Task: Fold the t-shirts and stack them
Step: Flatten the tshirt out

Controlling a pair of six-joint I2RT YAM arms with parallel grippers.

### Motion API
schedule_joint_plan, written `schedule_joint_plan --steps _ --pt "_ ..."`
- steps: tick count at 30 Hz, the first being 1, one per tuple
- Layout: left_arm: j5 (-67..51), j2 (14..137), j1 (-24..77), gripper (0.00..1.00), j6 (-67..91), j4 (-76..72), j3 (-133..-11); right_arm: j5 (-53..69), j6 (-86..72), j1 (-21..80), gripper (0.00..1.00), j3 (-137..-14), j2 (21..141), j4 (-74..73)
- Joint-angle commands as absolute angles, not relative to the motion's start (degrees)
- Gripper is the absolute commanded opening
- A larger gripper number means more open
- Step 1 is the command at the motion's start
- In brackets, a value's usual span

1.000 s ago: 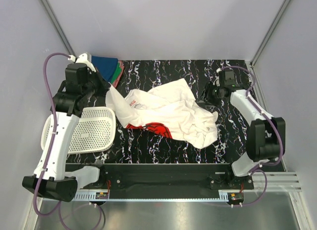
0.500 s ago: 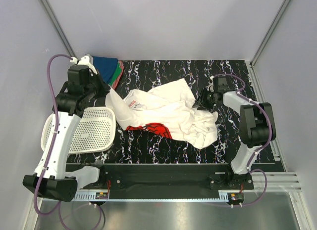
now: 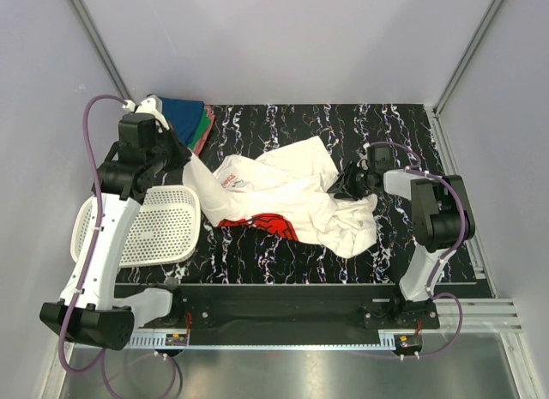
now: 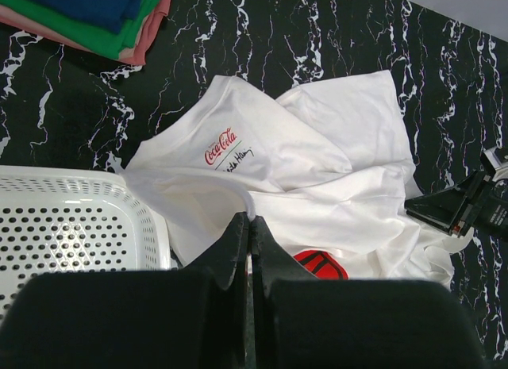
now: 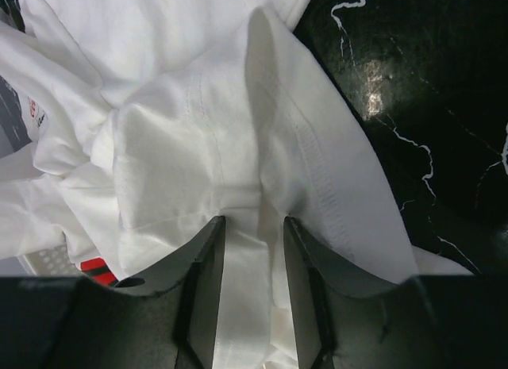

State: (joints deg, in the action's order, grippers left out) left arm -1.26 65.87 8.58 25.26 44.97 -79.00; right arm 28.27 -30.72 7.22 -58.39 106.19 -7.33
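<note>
The white t-shirt [image 3: 287, 193] lies crumpled mid-table, its red print [image 3: 270, 223] showing at the near side. My left gripper [image 3: 184, 155] is shut on the shirt's left edge and holds it lifted; in the left wrist view the cloth is pinched at the gripper's [image 4: 249, 220] tips above the shirt [image 4: 317, 147]. My right gripper [image 3: 345, 183] is open at the shirt's right edge. In the right wrist view the gripper [image 5: 254, 222] straddles a fold of the white cloth [image 5: 198, 107]. A folded stack, blue over green over pink [image 3: 190, 117], sits at the back left.
A white mesh basket [image 3: 163, 227] stands at the left, near edge, under my left arm, and shows in the left wrist view [image 4: 63, 226]. The folded stack shows at the top left of that view [image 4: 87, 12]. Grey walls enclose the black marbled table [image 3: 283, 124].
My right gripper has swung left from the back right and come down onto the shirt's right edge. My left gripper holds the shirt's left edge in nearly the same place.
</note>
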Motion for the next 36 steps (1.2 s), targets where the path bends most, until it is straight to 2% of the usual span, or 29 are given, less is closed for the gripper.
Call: schedule_joint_plan --steps 1,6,9,10,11,13,20,24,30,36 --pt "-0.3 65.8 8.3 0.0 24.7 41.7 -78.2 31.6 -35.8 7.4 0.42 -56.8 105.4 -0.5" --pt "-0.2 65.7 8.3 0.0 24.6 41.7 -78.0 32.0 -39.2 7.4 0.38 -56.0 104.9 2.6" --pt "-0.2 65.7 8.3 0.0 24.6 41.6 -77.7 32.3 -43.1 7.4 0.29 -55.3 105.2 5.5" --pt "-0.2 65.7 8.3 0.0 24.7 41.5 -77.7 33.5 -44.2 7.4 0.25 -55.1 105.6 7.6" --pt "-0.2 65.7 8.3 0.0 24.8 41.5 -77.7 33.9 -44.9 7.4 0.12 -55.1 105.8 8.5" --pt "-0.2 65.7 8.4 0.0 25.0 41.7 -78.0 34.5 -46.3 7.1 0.0 -55.4 105.0 9.6" --pt "4.0 64.5 8.3 0.0 25.8 41.5 -82.3 24.5 -40.0 2.8 0.0 -59.8 89.8 -4.1" --pt "4.2 64.2 8.3 0.0 25.9 41.9 -83.4 22.9 -36.7 2.7 0.0 -63.2 81.9 -11.2" --pt "6.2 63.1 8.3 0.0 25.8 42.2 -83.1 13.6 -31.3 2.7 0.0 -68.7 76.7 -24.8" --pt "14.7 61.8 8.3 0.0 24.5 41.4 -87.5 2.9 -25.3 2.2 0.0 -78.9 73.1 -31.8"
